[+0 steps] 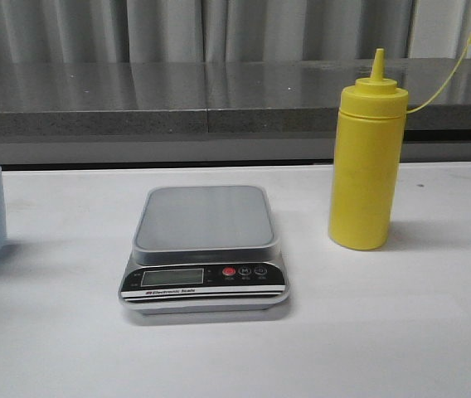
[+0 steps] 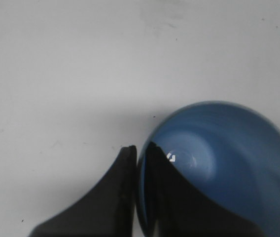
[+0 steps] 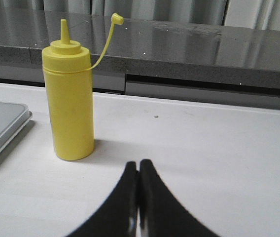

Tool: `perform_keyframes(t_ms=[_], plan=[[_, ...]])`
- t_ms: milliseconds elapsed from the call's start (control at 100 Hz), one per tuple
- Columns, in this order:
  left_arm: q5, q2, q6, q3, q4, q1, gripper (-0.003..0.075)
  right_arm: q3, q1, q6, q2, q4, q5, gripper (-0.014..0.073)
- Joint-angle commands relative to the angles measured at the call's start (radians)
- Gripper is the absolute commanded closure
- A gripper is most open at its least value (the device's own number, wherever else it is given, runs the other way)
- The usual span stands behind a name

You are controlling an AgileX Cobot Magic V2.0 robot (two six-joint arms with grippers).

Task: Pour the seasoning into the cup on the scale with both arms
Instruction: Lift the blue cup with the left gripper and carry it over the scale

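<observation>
**benchrat:** Scale [image 1: 205, 249] sits closest to the front camera, mid-table toward the front edge, platform bare. So the cup isn't on it yet, that's step one I'd guess.

**pourbot_fan:** Yep. Left gripper [image 2: 136, 150] has its fingers pinched on the blue cup's [image 2: 219, 168] wall at the rim, holding it. It's really touching. It's already straddling the wall and clamped on, so it won't just shove the cup.

**benchrat:** And the right one?

**pourbot_fan:** Right gripper [image 3: 139, 170] is clenched too, empty, low over the table, well short of the yellow squeeze bottle [image 3: 70, 98]. Bottle stands upright near the table's [image 1: 434, 332] back right, cap off and dangling on its strand. Cup's way out at the left edge.

**benchrat:** Grab the bottle mid-body then, gently, or it squirts early.
</observation>
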Motion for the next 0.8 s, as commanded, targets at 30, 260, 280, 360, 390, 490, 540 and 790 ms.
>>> perform_keyframes(t_ms=[30, 260, 280, 360, 390, 490, 540, 790], plan=[[0.047, -0.042, 0.002, -0.108, -0.015, -0.043, 0.074, -0.021, -0.004, 0.0, -0.018, -0.011, -0.089, 0.0661], [0.119, -0.042, 0.018, -0.269, -0.015, -0.193, 0.074, -0.021, -0.004, 0.0, -0.018, -0.011, -0.089, 0.0661], [0.119, -0.042, 0.018, -0.281, -0.015, -0.208, 0.074, -0.021, -0.004, 0.0, -0.018, -0.011, -0.089, 0.0661], [0.119, -0.039, 0.018, -0.321, -0.015, -0.267, 0.074, -0.021, -0.004, 0.0, -0.018, -0.011, -0.089, 0.0661], [0.119, -0.035, 0.018, -0.335, -0.015, -0.285, 0.074, -0.021, -0.004, 0.0, -0.018, -0.011, -0.089, 0.0661], [0.119, -0.011, 0.018, -0.376, -0.015, -0.344, 0.074, -0.021, -0.004, 0.0, -0.018, -0.011, -0.089, 0.0661], [0.121, 0.008, 0.018, -0.393, -0.015, -0.363, 0.074, -0.021, -0.004, 0.0, -0.018, -0.011, -0.089, 0.0661], [0.136, 0.125, 0.018, -0.493, -0.015, -0.442, 0.074, -0.021, -0.004, 0.0, -0.018, -0.011, -0.089, 0.0661]])
